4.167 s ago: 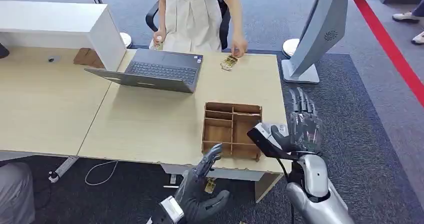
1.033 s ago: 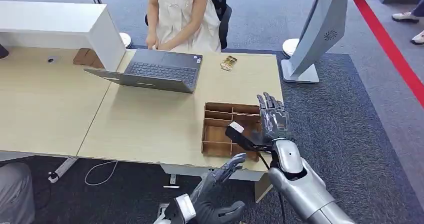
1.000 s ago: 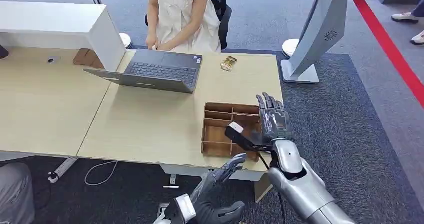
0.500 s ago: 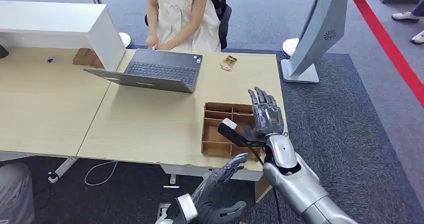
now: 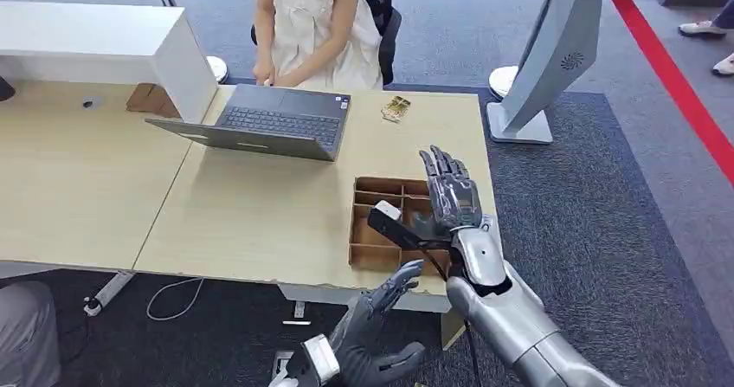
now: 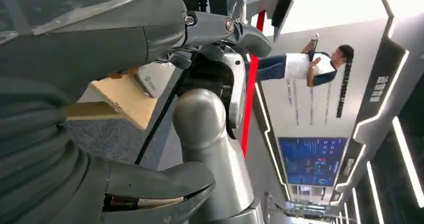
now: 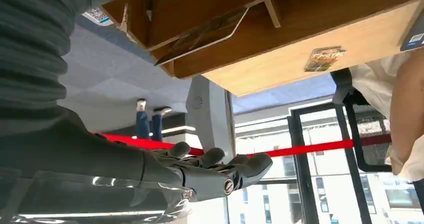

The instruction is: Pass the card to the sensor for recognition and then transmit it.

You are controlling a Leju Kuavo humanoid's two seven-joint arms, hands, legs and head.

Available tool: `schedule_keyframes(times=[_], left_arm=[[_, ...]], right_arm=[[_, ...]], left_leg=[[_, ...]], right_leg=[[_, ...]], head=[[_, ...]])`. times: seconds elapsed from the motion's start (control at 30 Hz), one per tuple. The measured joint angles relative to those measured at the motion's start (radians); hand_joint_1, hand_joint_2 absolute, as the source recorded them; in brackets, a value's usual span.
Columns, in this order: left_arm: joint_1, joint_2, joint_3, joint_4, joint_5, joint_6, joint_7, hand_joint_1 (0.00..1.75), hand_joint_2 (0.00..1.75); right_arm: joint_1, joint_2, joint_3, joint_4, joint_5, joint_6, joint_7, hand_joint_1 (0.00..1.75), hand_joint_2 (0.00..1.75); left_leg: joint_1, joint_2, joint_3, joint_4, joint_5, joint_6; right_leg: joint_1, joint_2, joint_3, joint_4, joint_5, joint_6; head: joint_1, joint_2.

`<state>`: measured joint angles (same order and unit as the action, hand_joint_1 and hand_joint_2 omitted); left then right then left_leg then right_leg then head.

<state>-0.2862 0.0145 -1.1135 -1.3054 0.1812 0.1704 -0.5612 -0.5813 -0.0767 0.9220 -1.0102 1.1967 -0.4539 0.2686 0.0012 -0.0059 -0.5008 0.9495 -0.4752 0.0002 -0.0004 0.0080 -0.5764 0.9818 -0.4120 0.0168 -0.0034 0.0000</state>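
Open grey laptop (image 5: 268,127) on light wooden desk (image 5: 251,214), seated person in pale dress (image 5: 316,23) behind it, white partition (image 5: 104,41) at left, red barrier belt above carpet, cable (image 5: 173,300) under desk.

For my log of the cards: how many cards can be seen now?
1. One card lies on the table's far edge near the laptop. More may be hidden.

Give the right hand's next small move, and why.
Probably lower the right hand a little toward the wooden box: it is open and empty above the box's open compartments, not yet inside. The left hand is open nearby too.
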Motion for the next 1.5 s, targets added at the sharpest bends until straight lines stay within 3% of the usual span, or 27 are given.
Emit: schedule_keyframes(times=[0.63,1.5], left_arm=[[0.000,0.001,0.000,-0.001,0.014,0.026,0.007,0.00,1.75],[0.002,0.000,0.007,-0.005,-0.018,0.070,0.027,0.00,1.75]], right_arm=[[-0.010,0.001,0.016,0.043,-0.013,-0.006,0.007,0.00,1.75],[-0.048,0.044,0.011,0.115,-0.023,-0.039,-0.038,0.00,1.75]], left_leg=[[0.000,0.000,0.000,0.000,0.000,0.000],[0.000,0.000,0.000,0.000,0.000,0.000]], right_leg=[[0.000,0.000,0.000,0.000,0.000,0.000],[0.000,0.000,0.000,0.000,0.000,0.000]], head=[[0.000,0.000],[0.000,0.000]])
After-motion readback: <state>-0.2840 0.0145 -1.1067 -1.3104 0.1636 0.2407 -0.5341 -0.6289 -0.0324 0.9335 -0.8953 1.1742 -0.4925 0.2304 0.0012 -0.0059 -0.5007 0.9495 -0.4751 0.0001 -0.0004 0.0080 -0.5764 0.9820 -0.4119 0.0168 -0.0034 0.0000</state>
